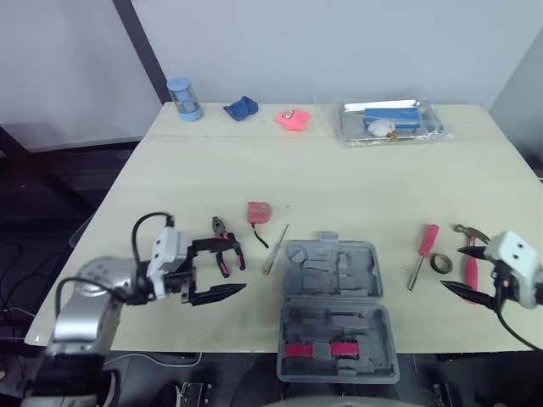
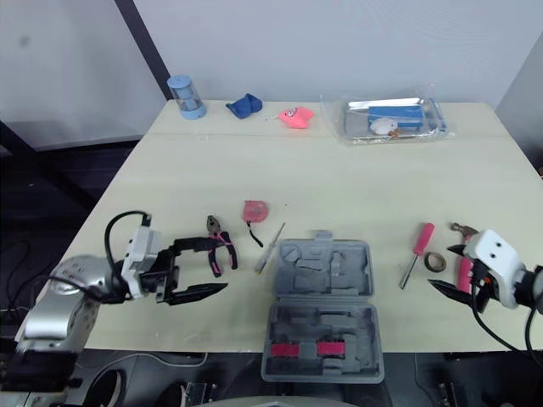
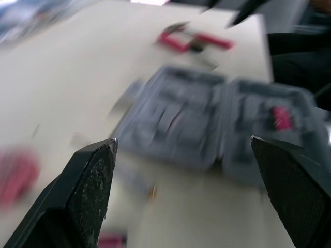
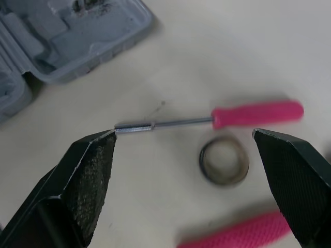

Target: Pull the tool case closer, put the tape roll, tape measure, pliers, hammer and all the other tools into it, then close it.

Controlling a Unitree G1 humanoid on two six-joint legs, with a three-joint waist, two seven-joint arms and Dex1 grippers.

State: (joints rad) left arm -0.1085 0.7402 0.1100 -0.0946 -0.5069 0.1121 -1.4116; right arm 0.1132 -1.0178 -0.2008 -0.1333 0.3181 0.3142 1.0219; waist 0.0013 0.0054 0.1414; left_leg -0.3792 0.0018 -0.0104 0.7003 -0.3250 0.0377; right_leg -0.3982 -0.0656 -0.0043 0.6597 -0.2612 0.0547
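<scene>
The case [image 1: 339, 309] lies open at the near edge of the table [image 1: 339, 178], between my two arms, with its hinge running left to right. Its near half hangs over the table edge and has two pink pieces seated in it. No loose tool lies in either half that I can see. My left gripper [image 1: 242, 268] is wide open and holds nothing. It sits left of the case, and its farther finger crosses the handles of the pliers [image 1: 226, 246], though I cannot tell if it touches them. The pink tape measure [image 1: 258, 212] lies just beyond the pliers. A thin driver [image 1: 274, 249] lies slanted between the pliers and the case's far-left corner. In the left wrist view the case is blurred but sits between the two fingers [image 3: 88, 191]. My right gripper [image 1: 451, 268] is also spread wide and empty, at the table's right side near the front edge. The red screwdriver [image 4: 217, 121] and the tape roll [image 4: 224, 160] lie on the table between its fingers in the right wrist view. The roll is just beside the screwdriver's shaft. The hammer [image 1: 469, 259], with its pink handle, lies just right of the roll, close by the gripper. Along the far edge stand a blue cup [image 1: 184, 98], a blue cloth [image 1: 241, 108], a pink object [image 1: 293, 119] and a clear bag [image 1: 390, 121], well apart from the tools.
</scene>
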